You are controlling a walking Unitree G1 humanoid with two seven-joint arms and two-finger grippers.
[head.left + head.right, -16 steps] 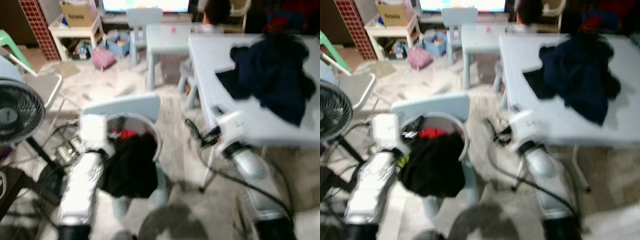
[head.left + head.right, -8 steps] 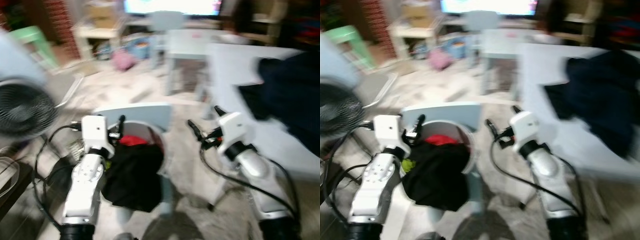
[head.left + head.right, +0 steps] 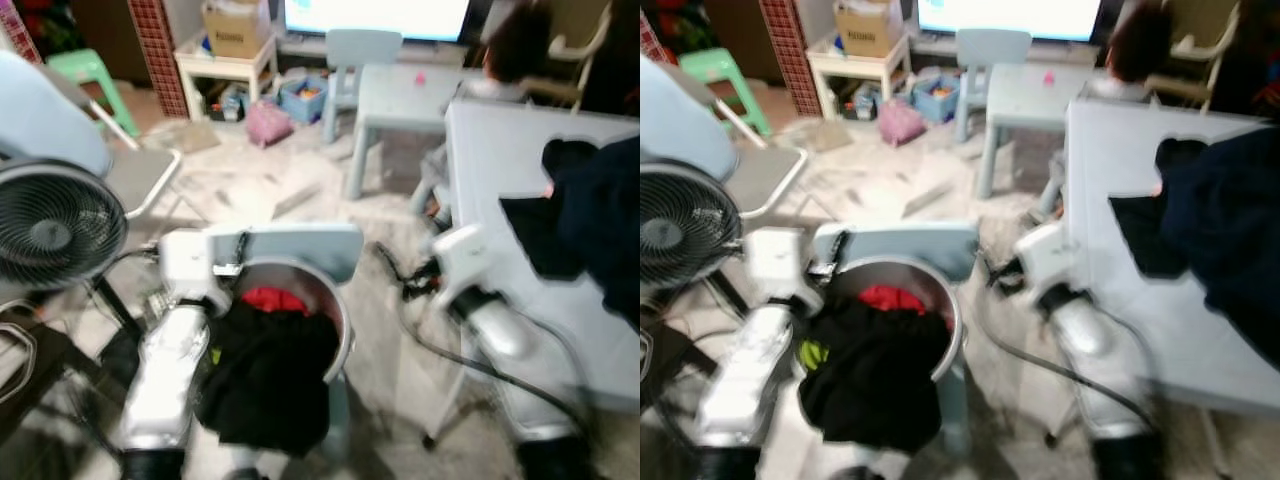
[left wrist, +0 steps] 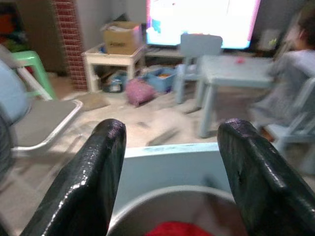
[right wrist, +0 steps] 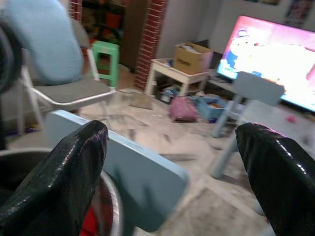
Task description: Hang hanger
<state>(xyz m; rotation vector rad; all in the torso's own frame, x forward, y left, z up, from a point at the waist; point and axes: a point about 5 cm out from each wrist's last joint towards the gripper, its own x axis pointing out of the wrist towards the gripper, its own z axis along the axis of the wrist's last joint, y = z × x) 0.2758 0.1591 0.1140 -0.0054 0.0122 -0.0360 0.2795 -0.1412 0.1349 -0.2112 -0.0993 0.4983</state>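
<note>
Head views, arms: the left gripper (image 3: 238, 250) and right gripper (image 3: 400, 275) are both raised in front of the body, on either side of a light blue chair (image 3: 290, 247). Neither carries anything, which suggests the robot is on its way to fetch something rather than hanging anything yet.
Head views, chair: a metal basin (image 3: 335, 315) sits on its seat, heaped with clothes (image 3: 265, 375), black ones spilling over the front edge and a red one (image 3: 272, 299) further back.
Head views, table: a pale table (image 3: 1120, 210) stands on the right with a dark garment (image 3: 1225, 230) dumped on it, and a person sits beyond its far end.
Head views, surroundings: a fan (image 3: 50, 220) stands on the left and a folding chair (image 3: 135, 175) behind it.
Hanger: I cannot pick one out anywhere; the frames are blurred, so it may be buried in the clothes or outside the frames.
Left wrist view: the fingers (image 4: 86, 182) are spread wide with nothing between them, aimed over the basin rim at the chair's back.
Right wrist view: the fingers (image 5: 59, 182) are likewise spread and empty, looking past the chair's back toward a screen (image 5: 275, 59).
Stage: judged early, with the hanger still to be located.
</note>
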